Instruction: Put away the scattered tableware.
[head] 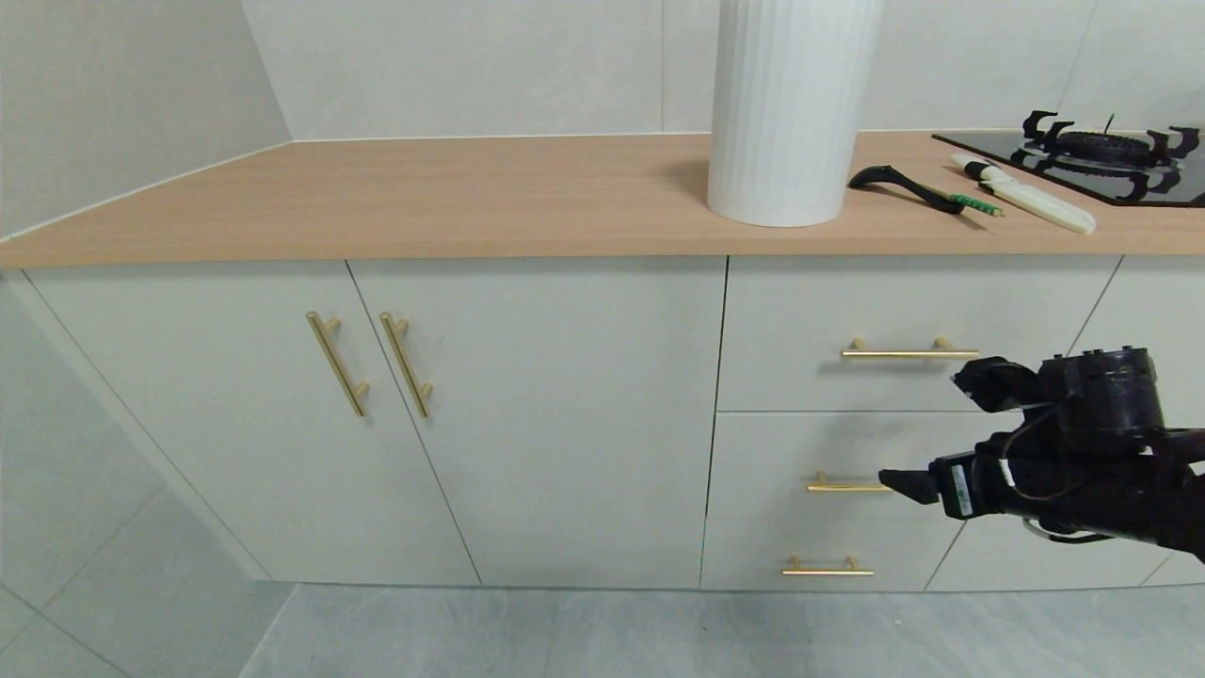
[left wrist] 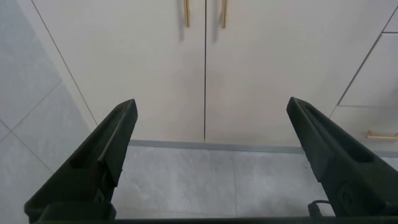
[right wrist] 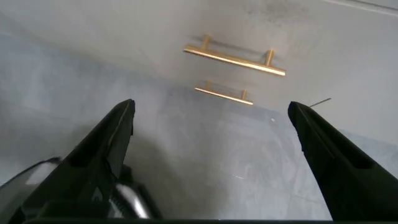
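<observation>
Wood countertop (head: 424,202) over pale cabinets, with the tableware lying loose toward its right end.
At the left, two cabinet doors (head: 235,424) carry slim gold handles (head: 337,363); the left gripper (left wrist: 208,155) faces the seam between them, low near the floor, fingers spread wide and holding nothing. Further along the top stands a tall white ribbed cylinder (head: 789,113). Just beside it lie a black utensil (head: 918,191) with a green-banded handle and then a white utensil (head: 1031,200), next to the black hob (head: 1111,155). Below, before the drawers (head: 847,320), the right gripper (head: 941,433) hangs wide open and empty, its lower finger near the middle drawer handle (head: 843,487).
</observation>
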`<state>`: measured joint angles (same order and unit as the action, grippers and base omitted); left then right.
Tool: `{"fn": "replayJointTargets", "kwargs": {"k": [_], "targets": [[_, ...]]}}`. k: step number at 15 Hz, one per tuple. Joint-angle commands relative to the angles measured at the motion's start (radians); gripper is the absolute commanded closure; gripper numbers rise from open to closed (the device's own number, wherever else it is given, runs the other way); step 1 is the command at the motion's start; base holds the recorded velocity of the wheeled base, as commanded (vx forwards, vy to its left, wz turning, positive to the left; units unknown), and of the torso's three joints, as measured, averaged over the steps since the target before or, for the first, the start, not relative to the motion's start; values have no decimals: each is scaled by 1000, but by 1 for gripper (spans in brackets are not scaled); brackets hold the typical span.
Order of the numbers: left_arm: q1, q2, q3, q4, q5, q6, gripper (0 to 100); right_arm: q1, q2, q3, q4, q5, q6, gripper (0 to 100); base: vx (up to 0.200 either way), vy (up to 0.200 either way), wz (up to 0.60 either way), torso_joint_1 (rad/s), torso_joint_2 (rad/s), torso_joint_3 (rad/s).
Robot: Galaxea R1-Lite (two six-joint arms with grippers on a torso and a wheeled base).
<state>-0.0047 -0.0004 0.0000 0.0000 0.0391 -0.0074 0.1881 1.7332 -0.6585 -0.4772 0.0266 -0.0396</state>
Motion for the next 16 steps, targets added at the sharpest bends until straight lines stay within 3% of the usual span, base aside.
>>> {"fn": "replayJointTargets", "kwargs": {"k": [1, 3, 7, 8, 12, 16], "targets": [[0, 0, 0, 0, 1, 0, 0, 2, 149, -39, -96, -43, 6, 0, 0, 0, 0, 0, 0, 0], [0, 0, 0, 0, 1, 0, 0, 2, 193, -21, -187, -65, 3, 0, 0, 0, 0, 0, 0, 0], [0, 0, 0, -2, 1, 0, 0, 1, 258, -23, -193, -96, 1, 0, 0, 0, 0, 0, 0, 0], [0, 0, 0, -2, 1, 0, 0, -1, 313, -38, -208, -143, 3, 0, 0, 0, 0, 0, 0, 0], [0, 0, 0, 0, 1, 0, 0, -27, 440, -49, -400, -174, 18, 0, 0, 0, 0, 0, 0, 0], [0, 0, 0, 0, 1, 0, 0, -55, 546, -96, -483, -182, 56, 0, 0, 0, 0, 0, 0, 0]]}}
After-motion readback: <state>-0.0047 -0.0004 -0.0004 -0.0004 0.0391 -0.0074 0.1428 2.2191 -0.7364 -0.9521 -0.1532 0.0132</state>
